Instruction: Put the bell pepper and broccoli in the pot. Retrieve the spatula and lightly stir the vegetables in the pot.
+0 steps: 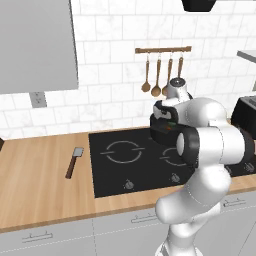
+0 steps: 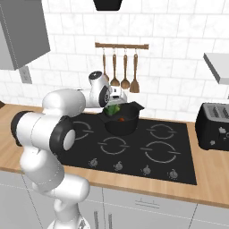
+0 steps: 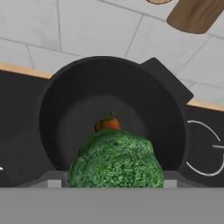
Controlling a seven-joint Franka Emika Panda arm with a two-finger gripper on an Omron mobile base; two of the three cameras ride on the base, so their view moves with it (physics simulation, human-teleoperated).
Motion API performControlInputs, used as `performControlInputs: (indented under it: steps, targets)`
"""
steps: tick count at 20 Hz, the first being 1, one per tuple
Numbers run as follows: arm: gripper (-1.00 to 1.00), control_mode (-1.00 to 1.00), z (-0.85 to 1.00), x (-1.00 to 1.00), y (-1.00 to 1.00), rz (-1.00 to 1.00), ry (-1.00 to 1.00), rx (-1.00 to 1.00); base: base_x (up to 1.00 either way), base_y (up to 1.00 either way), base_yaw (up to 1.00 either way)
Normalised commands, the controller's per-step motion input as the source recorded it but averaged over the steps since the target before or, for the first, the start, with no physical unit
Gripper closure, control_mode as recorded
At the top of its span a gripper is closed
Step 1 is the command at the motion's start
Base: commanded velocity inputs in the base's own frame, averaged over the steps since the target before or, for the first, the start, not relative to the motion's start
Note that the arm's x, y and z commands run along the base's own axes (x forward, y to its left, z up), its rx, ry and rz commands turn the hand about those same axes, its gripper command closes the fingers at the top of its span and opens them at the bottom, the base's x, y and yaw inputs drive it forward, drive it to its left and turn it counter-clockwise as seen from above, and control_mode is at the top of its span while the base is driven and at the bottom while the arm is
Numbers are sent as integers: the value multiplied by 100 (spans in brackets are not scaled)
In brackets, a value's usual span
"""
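The black pot [image 2: 120, 126] stands on the back middle burner of the cooktop, and the arm partly hides the pot [image 1: 161, 131] from the left. The red-orange bell pepper [image 3: 108, 124] lies on the pot's floor [image 3: 65, 118]; it also shows as a red bell pepper [image 2: 121, 119] inside the rim. My gripper [image 2: 113, 105] hangs over the pot's near rim, shut on the green broccoli [image 2: 112, 109]. In the hand view the broccoli [image 3: 116, 159] hides the fingertips. The spatula [image 1: 74, 162] lies on the wooden counter, left of the cooktop.
Wooden spoons and a turner [image 2: 120, 71] hang from a rail on the tiled wall behind the pot. A black toaster [image 2: 214, 126] stands at the right end of the counter. The black cooktop [image 2: 147, 154] has knobs along its front edge.
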Motion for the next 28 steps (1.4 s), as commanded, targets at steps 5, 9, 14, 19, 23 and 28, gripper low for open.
performControlInputs:
  steps: [5,9,14,19,23,28]
  targets:
    - [100,-100,-21,15,-13,4,0,0,0,0,0]
    - [100,-100,-18,14,-8,4,0,0,0,0,0]
    - [100,-100,-17,12,-7,4,0,0,0,0,0]
    - [100,-100,-14,12,-10,4,0,0,0,0,0]
    - [100,-100,-9,14,-11,5,0,0,0,0,0]
    - [100,-100,-14,11,-10,4,0,1,0,0,0]
